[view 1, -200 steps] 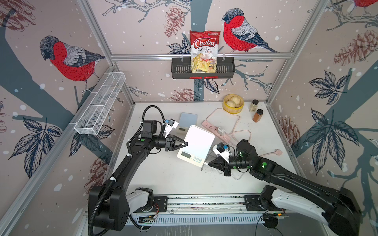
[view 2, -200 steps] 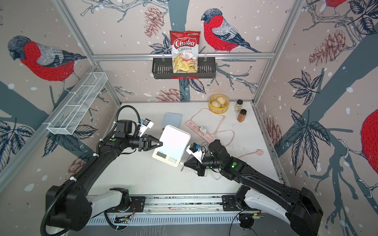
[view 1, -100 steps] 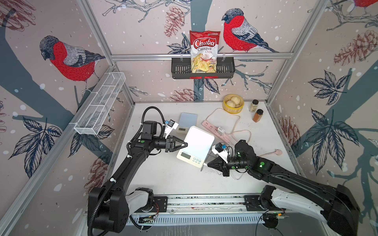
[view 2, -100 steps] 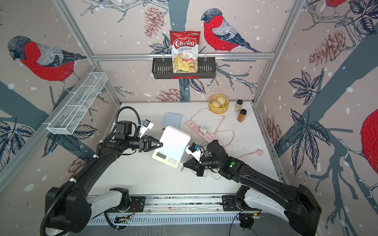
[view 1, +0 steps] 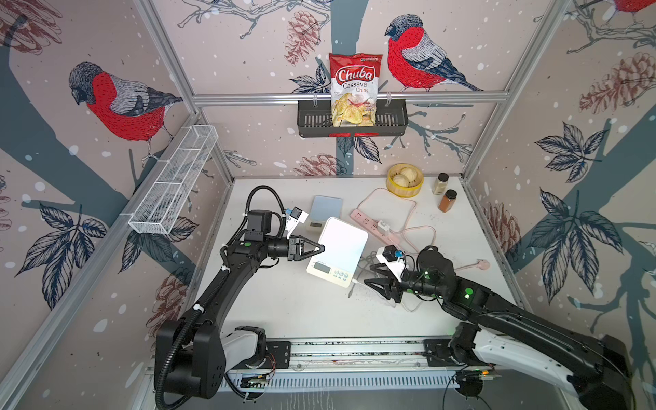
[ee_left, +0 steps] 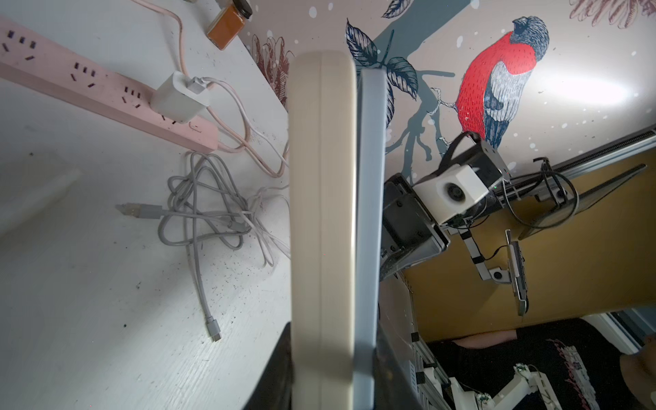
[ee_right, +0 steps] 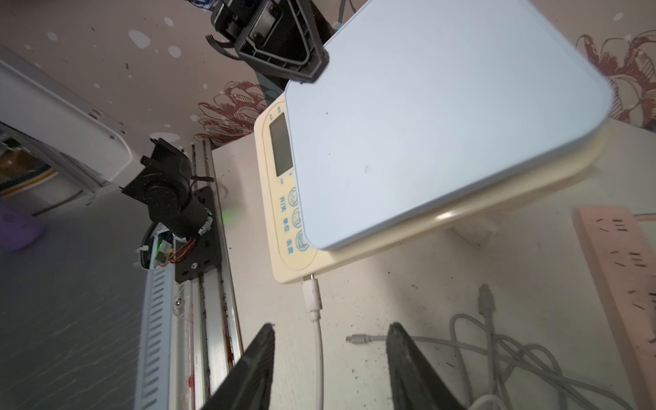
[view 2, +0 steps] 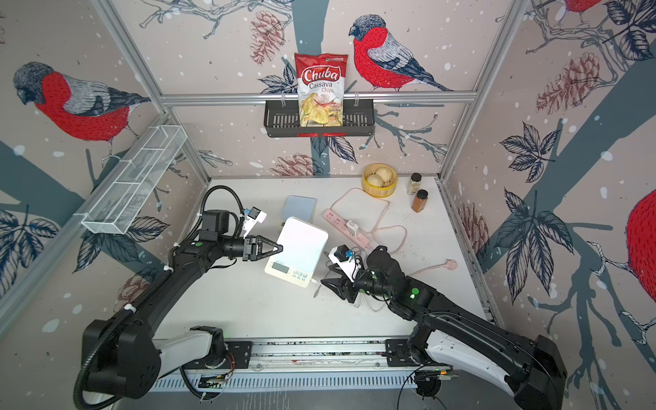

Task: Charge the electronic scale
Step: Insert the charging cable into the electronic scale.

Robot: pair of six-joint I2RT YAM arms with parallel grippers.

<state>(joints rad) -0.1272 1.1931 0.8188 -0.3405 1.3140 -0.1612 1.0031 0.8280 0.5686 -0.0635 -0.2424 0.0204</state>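
White cable point(ee_right: 317, 340) in scale point(ee_right: 443, 117) port, between parted fingers of right gripper point(ee_right: 332, 324); left gripper point(view 1: 321, 247) clamped on scale edge.

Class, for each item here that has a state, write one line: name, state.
electronic scale, tilted, one edge gripped
left end effector, shut on the scale
right end effector, open, empty
white cable, plugged into the scale
charger, plugged into power strip
grey cable, loose, unplugged

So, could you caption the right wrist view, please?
White plug at the scale, which the left gripper holds; right gripper open.
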